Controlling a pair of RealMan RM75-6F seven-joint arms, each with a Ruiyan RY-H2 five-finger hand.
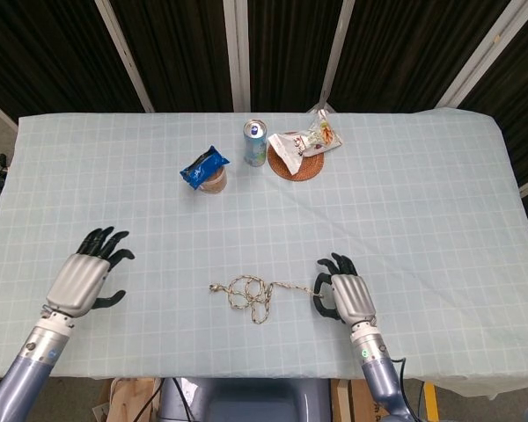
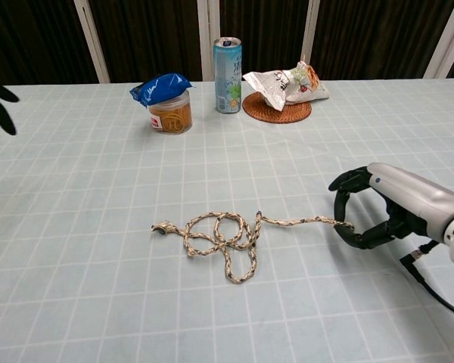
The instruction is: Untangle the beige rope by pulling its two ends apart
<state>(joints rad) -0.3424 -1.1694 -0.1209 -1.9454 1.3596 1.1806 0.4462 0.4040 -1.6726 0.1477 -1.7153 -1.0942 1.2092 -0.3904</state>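
We see the rope lying in loose loops on the counter. Its one end is pinched by the fingers of the right hand. The left hand hovers well apart, fingers spread, holding nothing.

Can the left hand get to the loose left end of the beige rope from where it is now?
Probably yes: the left hand is open, and only bare table lies between it and the rope end.
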